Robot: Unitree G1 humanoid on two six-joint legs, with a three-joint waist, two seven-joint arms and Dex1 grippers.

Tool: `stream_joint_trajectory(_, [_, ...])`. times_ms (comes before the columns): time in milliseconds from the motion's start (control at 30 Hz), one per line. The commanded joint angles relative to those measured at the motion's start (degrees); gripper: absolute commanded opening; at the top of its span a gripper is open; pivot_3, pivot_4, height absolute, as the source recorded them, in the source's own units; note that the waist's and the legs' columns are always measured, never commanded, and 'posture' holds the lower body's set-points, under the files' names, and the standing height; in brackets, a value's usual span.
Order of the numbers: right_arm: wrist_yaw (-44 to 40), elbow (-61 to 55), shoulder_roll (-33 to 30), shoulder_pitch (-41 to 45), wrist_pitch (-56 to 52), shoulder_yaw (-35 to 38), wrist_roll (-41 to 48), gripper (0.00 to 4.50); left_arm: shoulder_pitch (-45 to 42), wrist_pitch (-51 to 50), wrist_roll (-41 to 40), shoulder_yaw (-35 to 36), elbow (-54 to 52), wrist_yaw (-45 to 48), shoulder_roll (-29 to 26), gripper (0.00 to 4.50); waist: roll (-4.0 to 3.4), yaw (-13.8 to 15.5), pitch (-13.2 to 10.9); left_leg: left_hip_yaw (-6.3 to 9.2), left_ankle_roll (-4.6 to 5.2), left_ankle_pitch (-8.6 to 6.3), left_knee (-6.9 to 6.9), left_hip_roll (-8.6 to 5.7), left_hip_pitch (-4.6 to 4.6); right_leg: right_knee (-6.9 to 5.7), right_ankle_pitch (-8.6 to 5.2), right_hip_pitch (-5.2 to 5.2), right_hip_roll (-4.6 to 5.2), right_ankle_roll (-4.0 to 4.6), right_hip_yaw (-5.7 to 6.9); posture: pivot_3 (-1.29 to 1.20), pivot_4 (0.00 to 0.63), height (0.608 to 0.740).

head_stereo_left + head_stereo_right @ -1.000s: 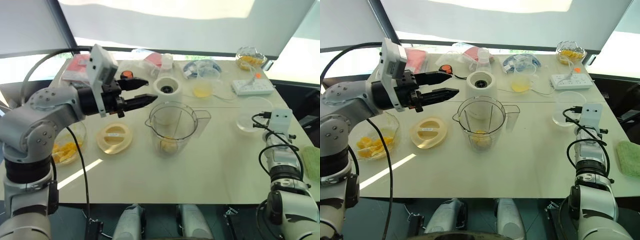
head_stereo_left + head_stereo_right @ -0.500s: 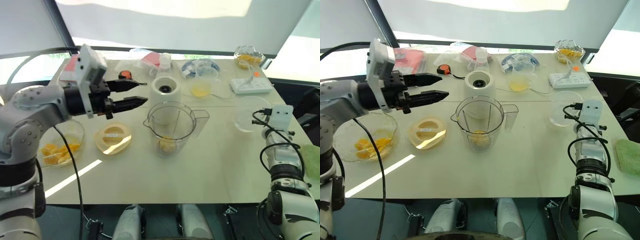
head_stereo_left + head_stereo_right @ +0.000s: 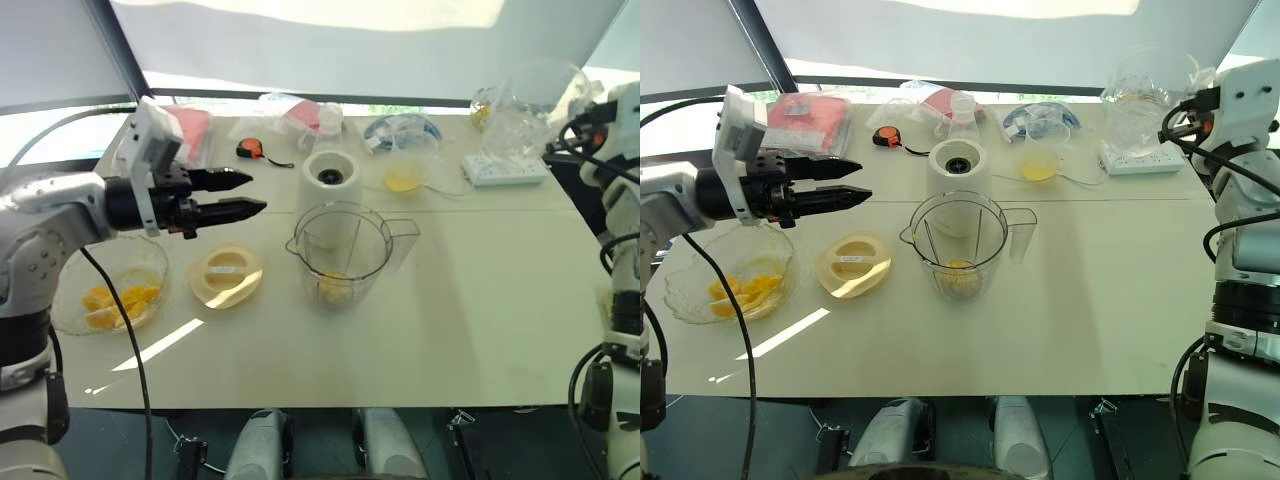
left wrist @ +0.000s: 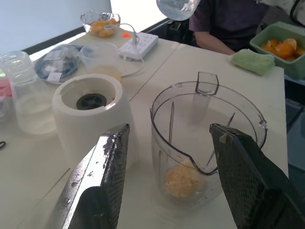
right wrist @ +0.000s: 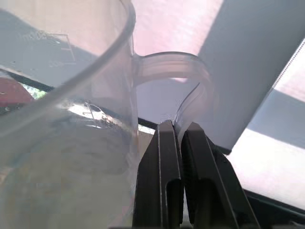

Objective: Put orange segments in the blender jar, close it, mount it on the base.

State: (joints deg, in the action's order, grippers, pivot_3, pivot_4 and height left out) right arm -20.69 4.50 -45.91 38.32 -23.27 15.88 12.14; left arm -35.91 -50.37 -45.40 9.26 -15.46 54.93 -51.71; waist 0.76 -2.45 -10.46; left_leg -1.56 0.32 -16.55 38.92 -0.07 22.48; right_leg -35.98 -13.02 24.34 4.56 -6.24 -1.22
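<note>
The table (image 3: pixel 1090 300) bears blender jar (image 3: pixel 962 245), base (image 3: pixel 958 172), lid (image 3: pixel 853 265).

Blender jar (image 3: pixel 342 256) sits mid-frame with orange segments (image 3: pixel 336 288) in it, base (image 3: pixel 331 180) just behind, lid (image 3: pixel 227 276) to its left, fruit dish (image 3: pixel 107 295) at far left.

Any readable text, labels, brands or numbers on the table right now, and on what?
None can be read.
Pale yellow lid: a small centre label, too small to read.
Clear cup in the right gripper: faint raised marks on its wall, too blurred to read.
Red packet: no print legible.
</note>
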Motion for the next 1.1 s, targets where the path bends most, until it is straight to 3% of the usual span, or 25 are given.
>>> stream_joint_trajectory(33, [-3.4, -9.0, -2.1, 1.2, -3.5, -1.5, 1.2, 0.05, 0.6, 2.4, 1.7, -0.7, 0.0, 1.4, -0.4, 2.77, 0.01, 0.1, 0.0, 0.00, 0.00, 0.00, 0.00, 0.02, 0.00, 0.00, 0.00, 0.00, 0.00, 0.00, 0.00, 0.00, 0.150, 0.740])
stream_joint_trajectory(200, [-6.1, -17.0, -1.3, 2.5, -6.3, -6.5, 0.2, 0.05, 0.9, 3.8, 3.0, -1.9, 0.7, 1.9, 0.5, 2.77, 0.16, 0.2, -0.1, 0.00, 0.00, 0.00, 0.01, 0.06, 0.02, 0.00, -0.05, 0.02, 0.03, 0.09, 0.00, 0.00, 0.150, 0.740])
stream_joint_trajectory(400, [-8.3, -19.9, -2.6, 2.0, -2.0, -13.6, -7.0, 0.05, 1.7, 4.2, 3.9, -2.3, 0.2, 1.8, 1.3, 2.77, 0.17, 0.4, -0.1, -0.02, 0.00, 0.00, 0.01, 0.05, 0.10, 0.02, -0.04, 0.08, 0.07, 0.08, 0.00, 0.00, 0.150, 0.740])
stream_joint_trajectory(1100, [-11.9, -21.6, -2.5, 3.6, 9.1, -19.8, -21.0, 0.05, 3.7, 3.8, 3.4, -2.3, -2.2, -0.8, 3.1, 2.77, 0.18, 0.5, -0.2, -0.01, 0.00, 0.00, 0.02, 0.04, 0.12, 0.00, -0.04, 0.12, 0.06, 0.09, 0.03, 0.00, 0.150, 0.740])
